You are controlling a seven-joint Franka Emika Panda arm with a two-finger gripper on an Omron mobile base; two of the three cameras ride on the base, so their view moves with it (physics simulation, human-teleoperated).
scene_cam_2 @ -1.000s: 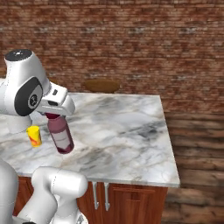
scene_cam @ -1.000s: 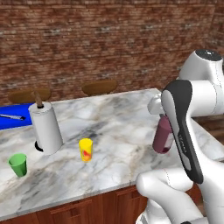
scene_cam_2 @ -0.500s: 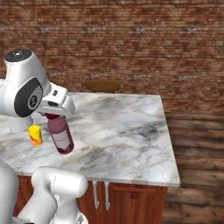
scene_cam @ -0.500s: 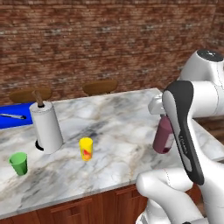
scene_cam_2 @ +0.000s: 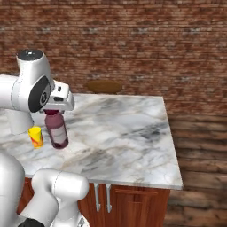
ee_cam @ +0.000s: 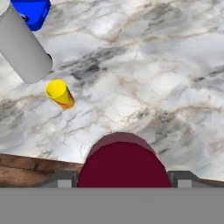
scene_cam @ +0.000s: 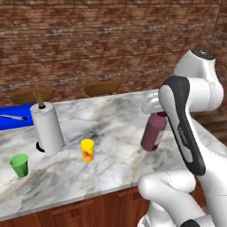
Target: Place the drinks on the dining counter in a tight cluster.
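One of the drinks, a tall maroon bottle (scene_cam: pixel 154 132) with a dark red cap, stands slightly tilted near the right front of the dining counter (scene_cam: pixel 111 117). My gripper (scene_cam: pixel 154 106) comes down over its top and is shut on the cap and neck. From the right base view the same bottle (scene_cam_2: pixel 57 131) hangs under the gripper (scene_cam_2: pixel 55 110), its base at the marble top (scene_cam_2: pixel 124 133). In the hand view the dark red cap (ee_cam: pixel 123 164) sits between my fingers (ee_cam: pixel 61 179), above the counter (ee_cam: pixel 153 78). Whether the base rests on the marble I cannot tell.
A yellow cup (scene_cam: pixel 87 150) stands left of the bottle, a paper towel roll (scene_cam: pixel 48 128) and a green cup (scene_cam: pixel 19 165) farther left. A blue tray (scene_cam: pixel 13 116) lies at the far left. Two stools (scene_cam: pixel 102 88) stand behind the counter. The front edge is close.
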